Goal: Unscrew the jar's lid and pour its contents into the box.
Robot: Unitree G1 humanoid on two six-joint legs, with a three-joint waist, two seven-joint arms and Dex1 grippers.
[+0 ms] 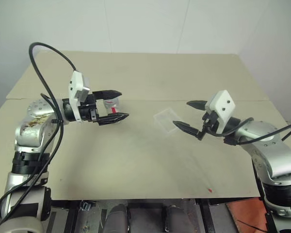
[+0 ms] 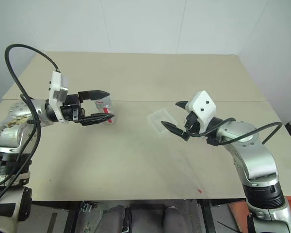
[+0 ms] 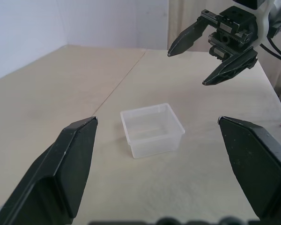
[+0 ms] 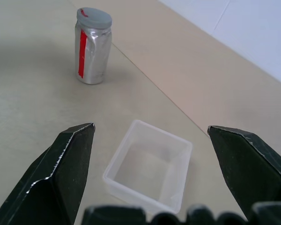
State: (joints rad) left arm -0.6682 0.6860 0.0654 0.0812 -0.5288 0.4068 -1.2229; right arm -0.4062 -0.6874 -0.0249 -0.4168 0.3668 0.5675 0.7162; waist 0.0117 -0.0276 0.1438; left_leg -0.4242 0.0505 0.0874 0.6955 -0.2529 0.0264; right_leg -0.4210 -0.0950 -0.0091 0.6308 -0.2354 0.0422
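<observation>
The jar (image 2: 105, 108), upright with its lid (image 4: 94, 18) on, is seen in line with the nearer, fully spread, empty left gripper (image 2: 103, 105); the right gripper (image 2: 175, 116), likewise spread and empty, is beside the box (image 2: 161, 120).

Beige table (image 1: 136, 165) spanning the head views, matte and lightly scuffed, with a straight seam (image 1: 150, 100) crossing from 9 to 3 o'clock in its far half. Small red speck (image 1: 210, 190) lying near the table's near edge, toward 5 o'clock. White wall (image 1: 145, 24) behind at 12 o'clock. Orange-red floor patch (image 1: 242, 216) past the table's near corner at 5 o'clock.
</observation>
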